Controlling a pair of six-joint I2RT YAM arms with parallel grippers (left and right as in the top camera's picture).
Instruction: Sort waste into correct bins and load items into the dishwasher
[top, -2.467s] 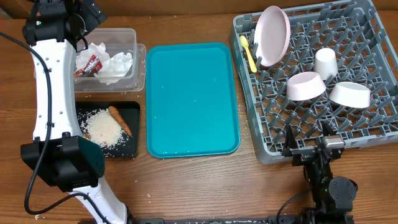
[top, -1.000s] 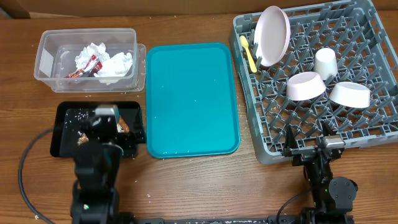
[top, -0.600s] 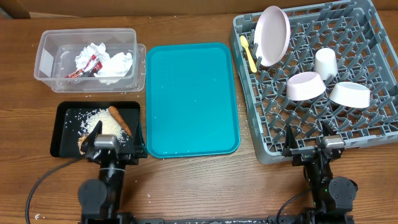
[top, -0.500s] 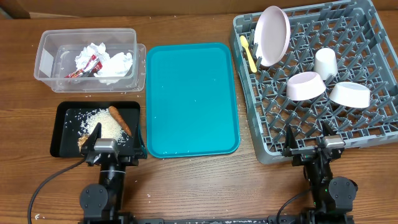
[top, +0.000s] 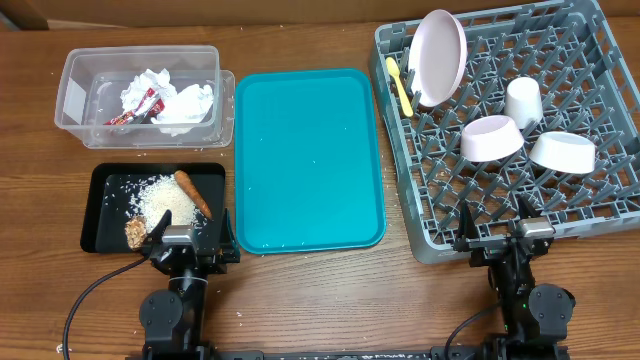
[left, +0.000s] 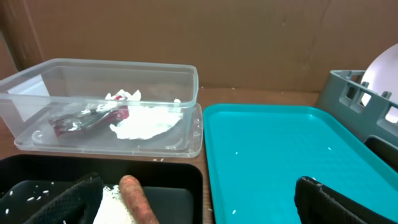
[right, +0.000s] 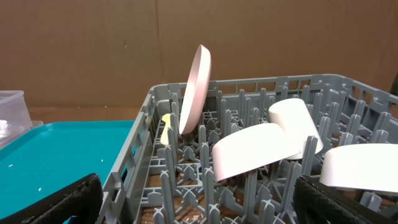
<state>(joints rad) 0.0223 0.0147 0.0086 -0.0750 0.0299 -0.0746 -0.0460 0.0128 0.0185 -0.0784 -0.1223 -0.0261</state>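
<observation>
The clear tub (top: 75, 95) holds the red-and-white wrapper (top: 140, 106) and crumpled white napkins (top: 185, 105); both show in the left wrist view (left: 87, 118). The black tray (top: 100, 235) holds white rice (top: 165, 198), the carrot stick (top: 193, 194) and the brown chunk (top: 134, 232). The grey dish rack (top: 430, 240) holds the white plate (top: 440, 55), yellow spoon (top: 400, 85), cup (top: 522, 100) and two bowls (top: 490, 137) (top: 562, 150). My left gripper (top: 187, 245) is open and empty at the black tray's near edge. My right gripper (top: 508, 238) is open and empty at the rack's near edge.
The large teal serving tray (top: 308, 160) lies bare between the bins and the rack, with a few rice grains on it. Cardboard walls stand behind the table. A few rice grains lie on the wood near the black tray.
My left arm has come down from the clear tub and folded back to the table's near edge, uncovering the black tray. The right arm has not moved.
</observation>
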